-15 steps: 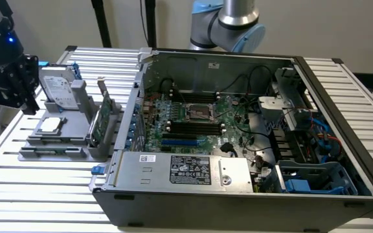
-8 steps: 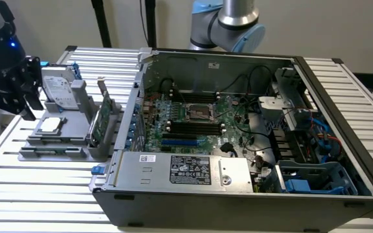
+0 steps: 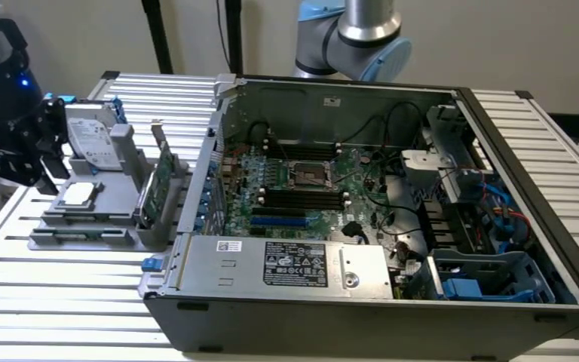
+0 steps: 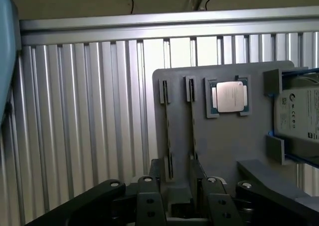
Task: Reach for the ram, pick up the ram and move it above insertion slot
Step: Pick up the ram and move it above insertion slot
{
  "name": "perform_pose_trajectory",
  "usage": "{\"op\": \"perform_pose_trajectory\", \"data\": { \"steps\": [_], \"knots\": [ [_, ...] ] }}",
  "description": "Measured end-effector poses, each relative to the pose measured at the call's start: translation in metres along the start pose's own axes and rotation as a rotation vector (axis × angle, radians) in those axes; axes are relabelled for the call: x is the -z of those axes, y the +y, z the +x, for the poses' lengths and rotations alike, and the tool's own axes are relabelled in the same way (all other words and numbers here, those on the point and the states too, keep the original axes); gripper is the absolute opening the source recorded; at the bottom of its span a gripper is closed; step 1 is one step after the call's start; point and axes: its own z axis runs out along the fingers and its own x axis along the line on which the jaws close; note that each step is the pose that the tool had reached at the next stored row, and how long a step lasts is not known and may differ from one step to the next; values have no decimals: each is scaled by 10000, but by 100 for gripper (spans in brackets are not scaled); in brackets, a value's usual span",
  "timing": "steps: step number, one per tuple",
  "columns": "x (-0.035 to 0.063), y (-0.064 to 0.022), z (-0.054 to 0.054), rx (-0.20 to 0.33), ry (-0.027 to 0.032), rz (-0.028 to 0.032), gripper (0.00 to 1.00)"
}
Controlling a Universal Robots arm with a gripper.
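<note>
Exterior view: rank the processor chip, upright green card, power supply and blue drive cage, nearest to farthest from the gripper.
From the gripper:
1. processor chip, on the gray holder right beside it.
2. upright green card, on the holder's side toward the case.
3. power supply, inside the case's front.
4. blue drive cage, at the exterior view's far right.

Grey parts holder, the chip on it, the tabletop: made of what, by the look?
Parts holder: probably plastic, matte grey; even, dull surface without glare. Chip: metal lid, satin silver sheen, on a greenish board. Tabletop: looks like aluminium slats, bare and bright, with streaky reflections along the ribs.
</note>
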Motion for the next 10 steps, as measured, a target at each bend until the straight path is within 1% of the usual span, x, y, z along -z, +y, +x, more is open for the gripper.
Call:
{"op": "perform_pose_trajectory", "data": {
  "steps": [10],
  "knots": [
    [-183,28,2,424,8,3,36]
  ]
}}
